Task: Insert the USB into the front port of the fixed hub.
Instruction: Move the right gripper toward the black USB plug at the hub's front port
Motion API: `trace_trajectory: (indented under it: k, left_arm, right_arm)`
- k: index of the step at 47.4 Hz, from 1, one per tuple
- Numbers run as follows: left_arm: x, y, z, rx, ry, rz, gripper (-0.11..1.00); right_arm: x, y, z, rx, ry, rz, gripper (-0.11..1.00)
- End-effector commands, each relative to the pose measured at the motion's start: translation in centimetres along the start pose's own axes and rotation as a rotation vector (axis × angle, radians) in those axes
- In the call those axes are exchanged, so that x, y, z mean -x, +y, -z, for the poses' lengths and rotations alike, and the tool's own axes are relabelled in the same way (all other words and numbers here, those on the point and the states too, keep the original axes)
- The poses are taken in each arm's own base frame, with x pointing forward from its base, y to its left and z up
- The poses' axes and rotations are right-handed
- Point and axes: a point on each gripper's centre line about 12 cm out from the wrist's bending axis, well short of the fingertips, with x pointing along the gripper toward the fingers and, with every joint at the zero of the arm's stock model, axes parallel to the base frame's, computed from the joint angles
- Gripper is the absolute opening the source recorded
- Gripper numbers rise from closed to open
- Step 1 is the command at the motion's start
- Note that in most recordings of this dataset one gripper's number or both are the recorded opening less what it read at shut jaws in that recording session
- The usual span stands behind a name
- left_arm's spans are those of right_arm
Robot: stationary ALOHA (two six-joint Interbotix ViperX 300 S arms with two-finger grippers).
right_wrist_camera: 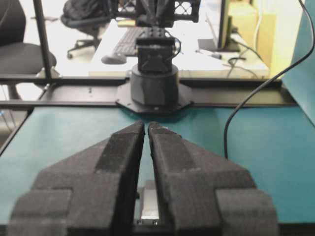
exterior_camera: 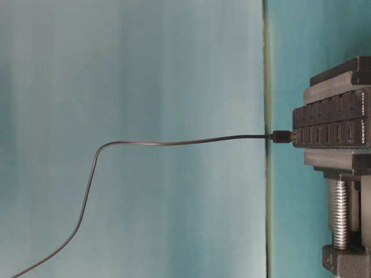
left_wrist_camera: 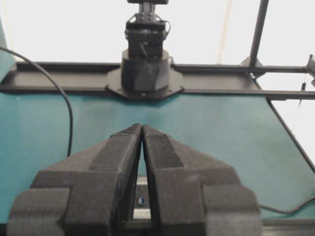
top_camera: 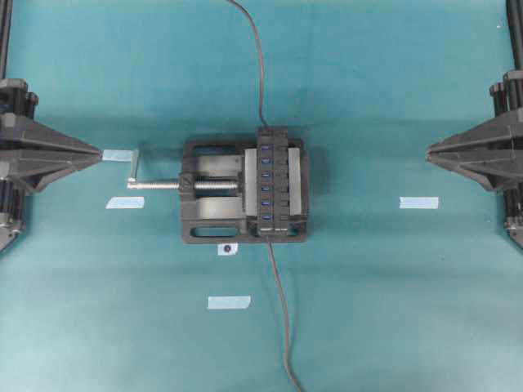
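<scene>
The fixed hub point(top_camera: 274, 181) is a long black bar with a row of blue ports, clamped in a vise point(top_camera: 208, 192). The USB point(exterior_camera: 282, 136) is a small black plug seated in the hub's point(exterior_camera: 330, 130) front end, its cable point(top_camera: 282, 318) trailing toward the table's far edge. My left gripper point(top_camera: 100, 155) rests at the far left, well away from the hub, its tips touching point(left_wrist_camera: 141, 127) on nothing. At the far right my right gripper point(top_camera: 428, 151) also hangs back, its tips point(right_wrist_camera: 146, 124) a hairline apart with nothing between them.
The hub's own cable point(top_camera: 257, 65) runs off toward the near edge. The vise's silver screw and handle point(top_camera: 155, 184) stick out to the left. Pale tape strips point(top_camera: 229, 302) point(top_camera: 418, 202) point(top_camera: 124, 202) lie on the teal mat. Each wrist view faces the opposite arm's base point(left_wrist_camera: 145, 69) point(right_wrist_camera: 155, 83).
</scene>
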Motion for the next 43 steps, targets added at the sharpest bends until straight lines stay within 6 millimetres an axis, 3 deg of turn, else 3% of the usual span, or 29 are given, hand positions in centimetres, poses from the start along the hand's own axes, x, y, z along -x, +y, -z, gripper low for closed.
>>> trace_trajectory:
  k: [1, 3, 7, 12, 29, 43]
  left_arm:
    - [-0.5, -0.2, -0.1, 0.009, 0.008, 0.012, 0.13]
    - [-0.7, -0.3, 0.2, 0.012, 0.022, 0.016, 0.10]
    - [-1.0, -0.3, 0.7, 0.015, 0.048, 0.016, 0.00]
    - [-1.4, -0.3, 1.1, 0.015, 0.077, 0.016, 0.00]
    - [-2.9, -0.5, 2.8, 0.011, 0.209, 0.020, 0.00]
    - [-3.2, -0.5, 2.3, 0.008, 0.246, 0.023, 0.00]
  right_arm:
    - [0.0, -0.3, 0.7, 0.000, 0.014, 0.014, 0.16]
    - [0.2, -0.4, 1.3, -0.018, 0.024, 0.022, 0.15]
    - [0.5, -0.6, 2.5, -0.085, 0.060, 0.038, 0.03]
    - [0.7, -0.7, 3.1, -0.152, 0.077, 0.047, -0.02]
    - [0.2, -2.7, 4.3, -0.195, 0.318, 0.164, -0.03]
    - [-0.9, -4.3, 4.7, -0.160, 0.432, 0.230, -0.03]
